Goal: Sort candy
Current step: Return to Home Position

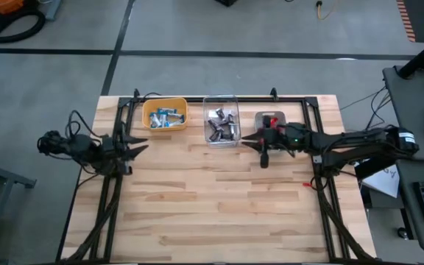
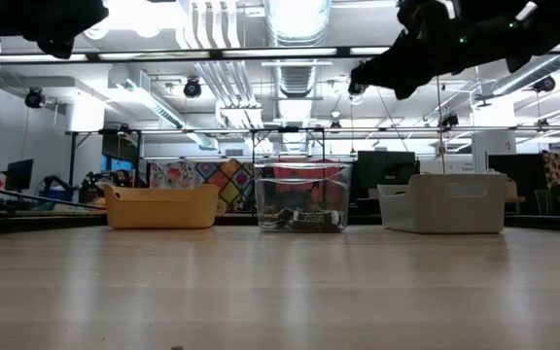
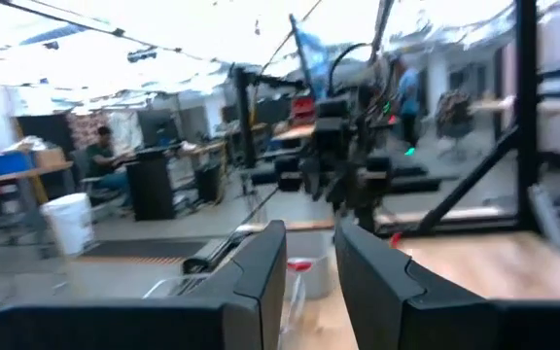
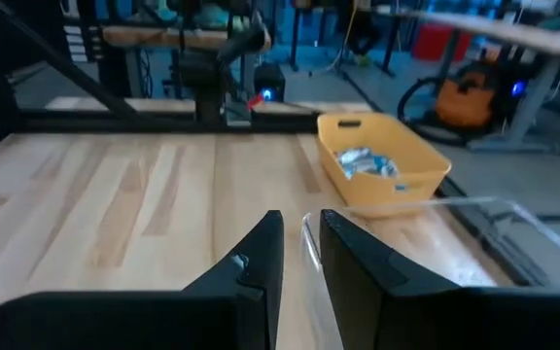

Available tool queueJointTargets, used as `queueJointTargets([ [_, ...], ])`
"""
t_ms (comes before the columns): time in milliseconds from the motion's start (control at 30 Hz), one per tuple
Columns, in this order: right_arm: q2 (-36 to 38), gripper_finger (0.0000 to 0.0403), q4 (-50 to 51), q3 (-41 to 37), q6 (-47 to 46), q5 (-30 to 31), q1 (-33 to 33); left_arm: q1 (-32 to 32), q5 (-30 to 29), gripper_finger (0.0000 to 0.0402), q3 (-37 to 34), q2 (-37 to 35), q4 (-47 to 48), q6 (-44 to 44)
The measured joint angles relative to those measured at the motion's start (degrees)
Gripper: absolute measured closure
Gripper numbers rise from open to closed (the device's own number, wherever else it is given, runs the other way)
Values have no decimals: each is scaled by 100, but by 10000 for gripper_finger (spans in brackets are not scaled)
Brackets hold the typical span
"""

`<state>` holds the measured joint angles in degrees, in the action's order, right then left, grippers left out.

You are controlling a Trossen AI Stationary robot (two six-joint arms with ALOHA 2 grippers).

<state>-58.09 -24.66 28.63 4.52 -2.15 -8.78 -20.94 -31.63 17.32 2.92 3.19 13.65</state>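
The candy lies sorted in three bins along the far edge. Blue-and-white pieces [image 1: 163,117] fill the yellow bin [image 1: 147,109], also seen in the right wrist view [image 4: 363,162]. Dark brown pieces [image 1: 221,126] lie in the clear bin [image 1: 220,99]. A red piece [image 1: 271,118] lies in the grey bin [image 1: 259,116]. My left gripper [image 1: 141,147] hovers near the left edge, level, fingers narrowly apart [image 3: 309,238], nothing between them. My right gripper [image 1: 244,140] hangs in front of the clear and grey bins, pointing left, fingers narrowly apart [image 4: 300,226], also empty.
A black metal frame [image 1: 219,98] runs around the wooden tabletop, behind the bins and down both sides. In the low view the three bins [image 2: 301,199] stand in a row at the far edge, with both arms high above. Bare wood [image 1: 212,199] spans the near half.
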Motion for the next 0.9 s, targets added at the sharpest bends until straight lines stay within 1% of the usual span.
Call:
queueJointTargets([
  [100, 275, 339, -61, -77, 65, -2, 0, 159, 485, 324, -272, -171, -242, -138],
  [167, 433, 339, -61, -116, 67, 0, 2, 238, 665, 324, -493, -215, -486, -153],
  [300, 648, 341, -53, -177, 71, -3, 2, 389, 688, 324, -713, -228, -635, -205],
  [400, 766, 344, -56, -248, 101, -129, 2, 551, 674, 324, -724, -234, -722, -239],
  [533, 942, 344, -67, -403, 122, -136, 2, 735, 702, 324, -757, -179, -717, -353],
  [667, 1176, 344, -135, -607, 121, -135, 2, 862, 1014, 324, -860, -100, -735, -433],
  [800, 1523, 344, -143, -855, 33, -136, 2, 923, 1065, 324, -1057, -85, -992, -516],
  [900, 1861, 344, -140, -1116, -47, -133, 2, 921, 1376, 324, -1211, -121, -1115, -580],
])
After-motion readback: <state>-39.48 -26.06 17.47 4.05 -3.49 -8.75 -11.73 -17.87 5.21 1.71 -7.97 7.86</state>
